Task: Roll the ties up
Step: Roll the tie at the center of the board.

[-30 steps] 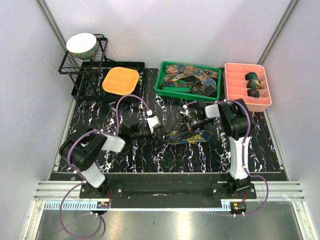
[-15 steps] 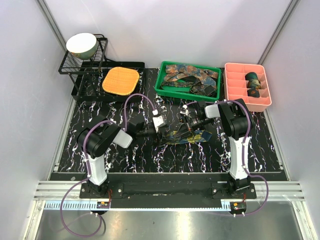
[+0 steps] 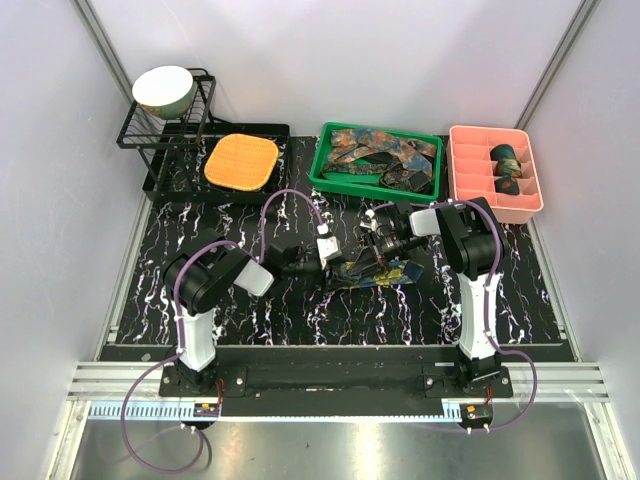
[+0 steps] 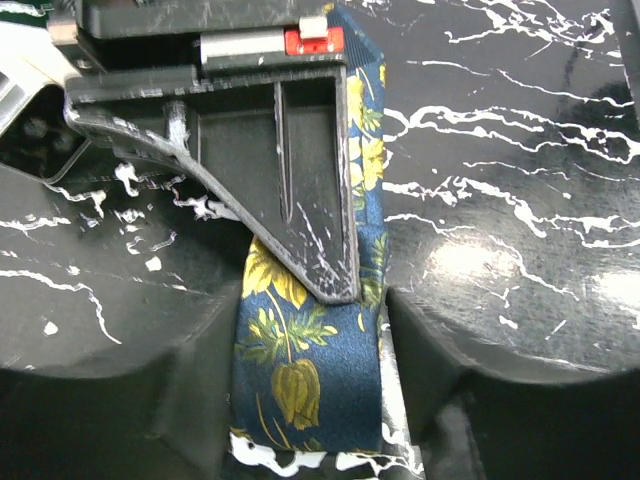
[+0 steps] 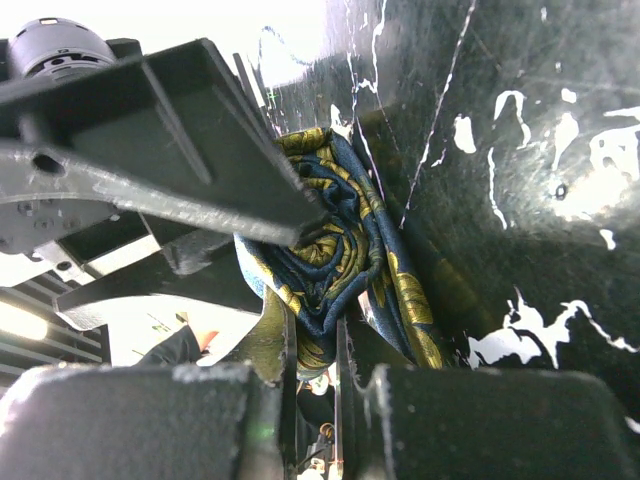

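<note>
A navy tie (image 3: 388, 272) with yellow flowers lies on the black marbled table, partly rolled into a coil (image 5: 340, 250). My right gripper (image 3: 368, 252) is shut on the core of that coil (image 5: 315, 330). My left gripper (image 3: 338, 263) faces it from the left. Its jaws (image 4: 310, 395) stand open on either side of the flat strip of the tie (image 4: 330, 340), with a thin gap on the right side. The right gripper's black finger (image 4: 290, 180) rests on the strip just ahead of them.
A green bin (image 3: 320, 165) at the back holds several loose ties. To its right is a pink divided tray (image 3: 470, 180) with two rolled ties (image 3: 506, 155). An orange pad (image 3: 241, 162) and a black rack with a bowl (image 3: 163, 90) sit at the back left.
My left arm has moved right up to the tie, and its jaws have narrowed around the strip. The right gripper has kept its grip and place.
</note>
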Available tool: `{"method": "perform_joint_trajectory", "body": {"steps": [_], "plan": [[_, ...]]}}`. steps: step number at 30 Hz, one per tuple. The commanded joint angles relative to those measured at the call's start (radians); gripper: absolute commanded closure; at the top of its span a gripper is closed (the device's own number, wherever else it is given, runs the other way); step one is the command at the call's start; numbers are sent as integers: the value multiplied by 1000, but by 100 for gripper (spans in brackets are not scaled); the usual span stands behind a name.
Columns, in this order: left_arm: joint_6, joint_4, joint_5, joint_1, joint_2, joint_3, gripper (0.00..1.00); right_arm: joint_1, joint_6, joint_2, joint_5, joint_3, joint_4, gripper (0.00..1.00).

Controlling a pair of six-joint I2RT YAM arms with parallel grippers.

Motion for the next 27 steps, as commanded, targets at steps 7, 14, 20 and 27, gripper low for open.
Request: {"method": "perform_joint_trajectory", "body": {"steps": [7,14,20,27], "plan": [[-9,36,-14,-18,42,11,39,18,-37,29,126,-17,54,100],[51,-171,-39,-23,-10,54,79,18,-26,18,138,-21,59,93],[134,-528,-149,-27,-107,80,97,7,-22,-14,167,12,19,75],[192,-828,-279,-50,-95,189,100,-42,-69,-29,190,124,-188,55]]}}
